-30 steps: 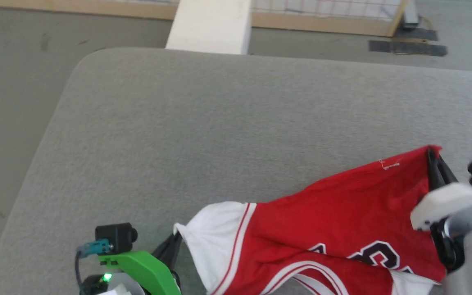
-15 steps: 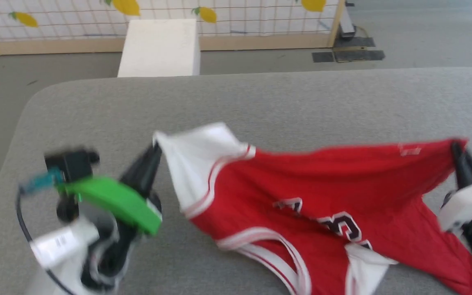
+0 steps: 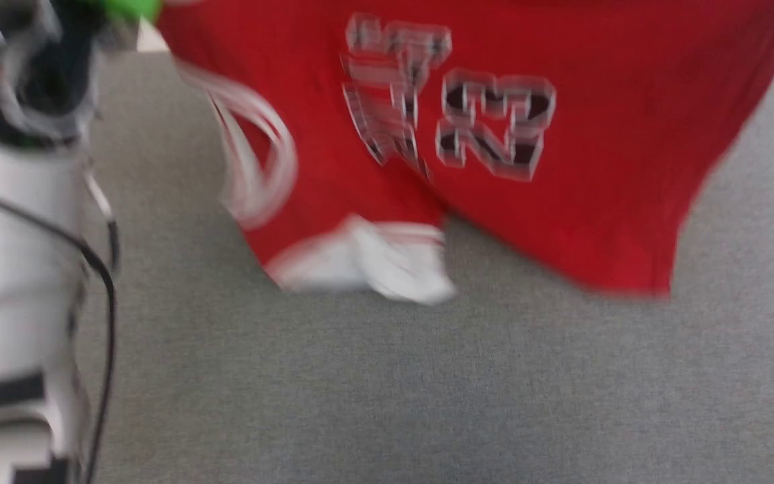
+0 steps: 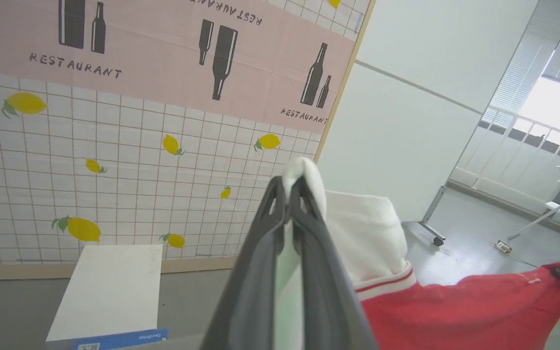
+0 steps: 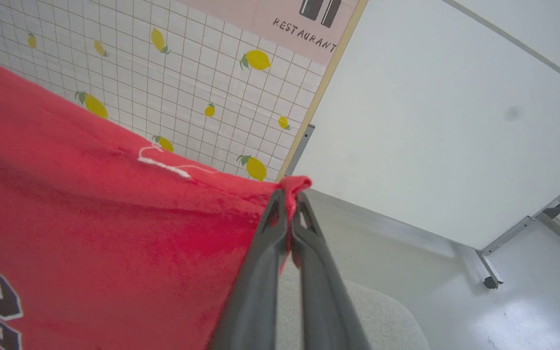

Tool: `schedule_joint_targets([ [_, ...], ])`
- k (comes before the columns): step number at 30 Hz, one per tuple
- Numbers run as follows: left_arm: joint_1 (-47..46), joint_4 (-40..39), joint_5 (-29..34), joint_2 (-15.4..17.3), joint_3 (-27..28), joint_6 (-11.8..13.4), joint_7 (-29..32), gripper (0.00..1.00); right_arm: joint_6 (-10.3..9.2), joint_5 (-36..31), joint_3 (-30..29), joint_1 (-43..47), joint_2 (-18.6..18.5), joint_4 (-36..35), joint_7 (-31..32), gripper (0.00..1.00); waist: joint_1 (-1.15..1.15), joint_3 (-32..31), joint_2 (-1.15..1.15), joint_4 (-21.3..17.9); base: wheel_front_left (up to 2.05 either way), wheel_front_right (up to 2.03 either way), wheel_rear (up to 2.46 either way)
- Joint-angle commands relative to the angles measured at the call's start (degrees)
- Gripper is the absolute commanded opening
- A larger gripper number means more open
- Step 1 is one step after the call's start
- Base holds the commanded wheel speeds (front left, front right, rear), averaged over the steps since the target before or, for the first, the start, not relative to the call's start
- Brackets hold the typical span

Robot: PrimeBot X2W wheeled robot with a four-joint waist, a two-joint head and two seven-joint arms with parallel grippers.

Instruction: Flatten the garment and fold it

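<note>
You've got the garment (image 3: 595,168) up in the air, stretched like a banner over the grey surface (image 3: 427,403). The left gripper (image 4: 287,187) has its jaws pinched shut on the white sleeve (image 4: 362,233), and the right gripper (image 5: 288,197) has its jaws shut on a red hem corner (image 5: 295,183). Makes sense imo: hung by two far-apart corners, gravity pulls the wrinkles out before you lay it flat. Head view's blurry, so can't tell if the bottom edge touches the surface.
</note>
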Motion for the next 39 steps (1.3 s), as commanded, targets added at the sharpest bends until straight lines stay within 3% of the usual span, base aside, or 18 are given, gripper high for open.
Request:
schedule_joint_targets([
  [1, -4.3, 1.6, 2.0, 0.7, -0.1, 0.2, -0.9, 0.0, -0.09, -0.2, 0.9, -3.9, -0.2, 1.4, 0.2, 0.0, 0.0, 8.2, 0.0, -0.9, 0.0, 0.0, 0.0],
  [4, -14.2, 6.4, 5.4, 1.4, 0.0, 0.5, -3.9, 0.0, -0.09, -2.0, 1.8, -13.5, 0.9, 5.5, -1.2, 0.0, 0.0, 11.7, 0.0, -1.5, 0.0, 0.0, 0.0],
  [5, -22.6, 9.9, 7.4, 1.2, 1.0, 0.9, -8.1, 0.0, -0.09, -4.9, 0.9, -21.7, 3.1, 9.9, -3.8, 0.0, 0.0, 14.7, 0.0, -1.7, 0.0, 0.0, 0.0],
  [7, -27.5, 12.0, 8.8, 1.1, 1.5, 0.7, -12.1, 0.0, -0.09, -7.4, -0.4, -26.7, 5.0, 12.9, -6.8, 0.0, 0.0, 16.0, 0.0, -1.7, 0.0, 0.0, 0.0],
  [11, -33.2, 15.1, 10.2, 1.2, 2.4, -0.4, -18.9, 0.0, -0.09, -11.7, -3.1, -32.9, 7.7, 17.2, -12.7, 0.0, 0.0, 17.3, 0.0, -1.3, 0.0, 0.0, 0.0],
  [15, -33.0, 18.4, 10.7, 1.6, 2.4, -2.2, -23.3, 0.0, -0.09, -14.9, -4.3, -34.0, 8.9, 20.5, -18.0, 0.0, 0.0, 17.3, 0.0, -0.4, 0.0, 0.0, 0.0],
  [20, -24.6, 24.3, 12.1, 3.0, -0.5, -4.7, -23.7, 0.0, -0.09, -14.3, -3.2, -27.3, 9.7, 25.2, -21.2, 0.0, 0.0, 15.2, 0.0, 0.9, 0.0, 0.0, 0.0],
  [28, -2.8, 30.9, 12.5, 5.2, -7.1, -7.6, -18.9, 0.0, -0.09, -9.5, -1.0, -9.1, 10.5, 30.7, -25.4, 0.0, 0.0, 7.8, 0.0, 2.5, 0.0, 0.0, 0.0],
  [34, 15.7, 28.9, 10.0, 6.2, -11.9, -8.6, -10.6, 0.0, -0.09, -5.0, -0.2, 4.6, 10.5, 30.7, -27.6, 0.0, 0.0, 1.2, 0.0, 4.3, 0.0, 0.0, 0.0],
  [39, 29.1, 22.5, 5.7, 6.3, -13.4, -8.3, -4.6, 0.0, -0.09, -3.4, -2.6, 14.8, 10.8, 28.4, -28.4, 0.0, 0.0, -2.7, 0.0, 5.6, 0.0, 0.0, 0.0],
])
